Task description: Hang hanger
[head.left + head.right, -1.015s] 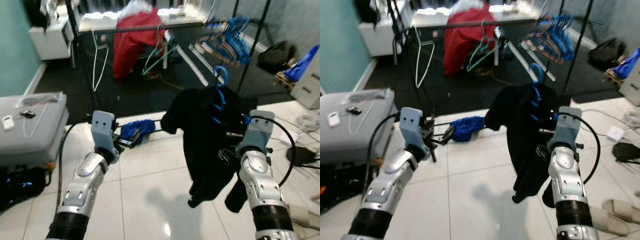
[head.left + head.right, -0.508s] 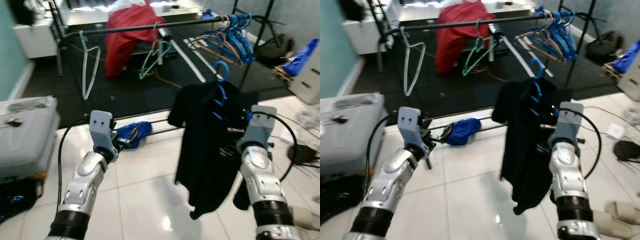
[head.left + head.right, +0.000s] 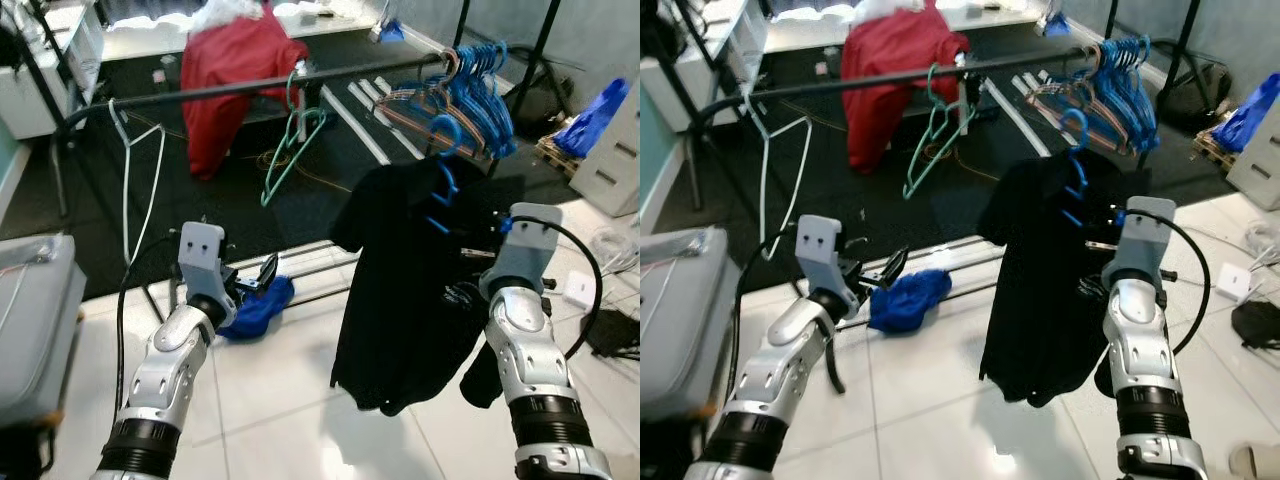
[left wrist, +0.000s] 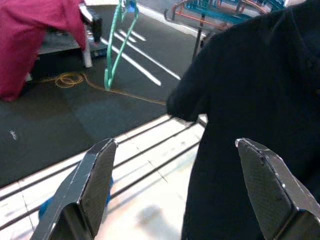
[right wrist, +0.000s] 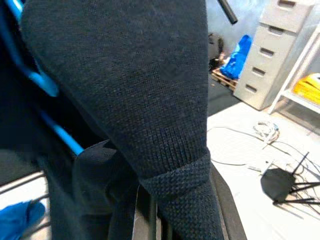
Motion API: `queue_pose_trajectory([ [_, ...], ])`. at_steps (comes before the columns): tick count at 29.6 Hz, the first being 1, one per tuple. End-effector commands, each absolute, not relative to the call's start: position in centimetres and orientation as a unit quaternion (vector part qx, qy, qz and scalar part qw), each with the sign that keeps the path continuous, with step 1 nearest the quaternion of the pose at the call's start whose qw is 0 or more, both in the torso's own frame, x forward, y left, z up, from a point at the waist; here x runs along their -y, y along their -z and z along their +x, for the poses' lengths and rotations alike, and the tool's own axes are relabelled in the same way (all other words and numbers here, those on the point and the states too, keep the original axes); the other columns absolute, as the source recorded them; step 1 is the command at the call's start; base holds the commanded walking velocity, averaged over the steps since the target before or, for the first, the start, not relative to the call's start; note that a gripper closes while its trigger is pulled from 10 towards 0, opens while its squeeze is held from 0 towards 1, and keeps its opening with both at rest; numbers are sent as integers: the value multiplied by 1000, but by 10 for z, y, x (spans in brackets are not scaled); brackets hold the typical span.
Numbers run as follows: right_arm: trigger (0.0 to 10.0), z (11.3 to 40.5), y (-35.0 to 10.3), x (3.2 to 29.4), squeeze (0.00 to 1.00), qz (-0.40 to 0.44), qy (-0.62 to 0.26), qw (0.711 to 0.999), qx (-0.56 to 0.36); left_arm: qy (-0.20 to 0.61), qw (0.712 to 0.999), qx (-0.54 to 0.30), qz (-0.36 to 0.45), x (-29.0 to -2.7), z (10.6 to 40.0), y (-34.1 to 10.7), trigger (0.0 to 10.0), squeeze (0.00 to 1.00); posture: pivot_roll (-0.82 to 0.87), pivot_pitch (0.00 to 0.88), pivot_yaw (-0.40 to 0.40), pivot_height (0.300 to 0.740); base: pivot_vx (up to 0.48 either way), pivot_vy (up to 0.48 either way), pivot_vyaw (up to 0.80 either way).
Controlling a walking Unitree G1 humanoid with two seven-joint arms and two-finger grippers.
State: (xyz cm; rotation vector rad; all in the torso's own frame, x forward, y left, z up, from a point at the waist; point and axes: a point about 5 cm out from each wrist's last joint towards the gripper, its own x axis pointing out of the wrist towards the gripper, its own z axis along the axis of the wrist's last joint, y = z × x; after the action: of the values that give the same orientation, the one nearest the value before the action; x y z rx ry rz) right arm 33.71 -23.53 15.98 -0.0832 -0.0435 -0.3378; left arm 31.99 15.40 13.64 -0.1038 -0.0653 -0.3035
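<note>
The right gripper [image 3: 1110,232] is closed on the blue hanger [image 3: 1073,165] bearing a black sweater [image 3: 1045,280], short of the garment rail [image 3: 900,77], left gripper [image 4: 175,190] spread empty; the heavy drape could swing the hook wide.

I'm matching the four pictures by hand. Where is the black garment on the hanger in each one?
Left eye view: black garment right of centre, beside the right arm.
Right eye view: right of centre.
Left wrist view: just past the open left claw, dark mass.
Right wrist view: close up, knit sleeve.
Shared landmark: the blue hanger it hangs on.
</note>
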Motion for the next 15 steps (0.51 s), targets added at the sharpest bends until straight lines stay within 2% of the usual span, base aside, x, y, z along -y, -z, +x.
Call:
queue_pose_trajectory([
  [1, 0, 336, -166, 244, 0, -42, 181, 982, 39, 156, 986, 32, -52, -153, 320, -136, 10000, 0, -151, 78, 28, 740, 480, 0, 0],
  [15, 0, 344, -180, 259, 0, -42, 182, 981, 52, 156, 986, 33, -51, -152, 321, -136, 10000, 0, -148, 77, 30, 740, 480, 0, 0],
])
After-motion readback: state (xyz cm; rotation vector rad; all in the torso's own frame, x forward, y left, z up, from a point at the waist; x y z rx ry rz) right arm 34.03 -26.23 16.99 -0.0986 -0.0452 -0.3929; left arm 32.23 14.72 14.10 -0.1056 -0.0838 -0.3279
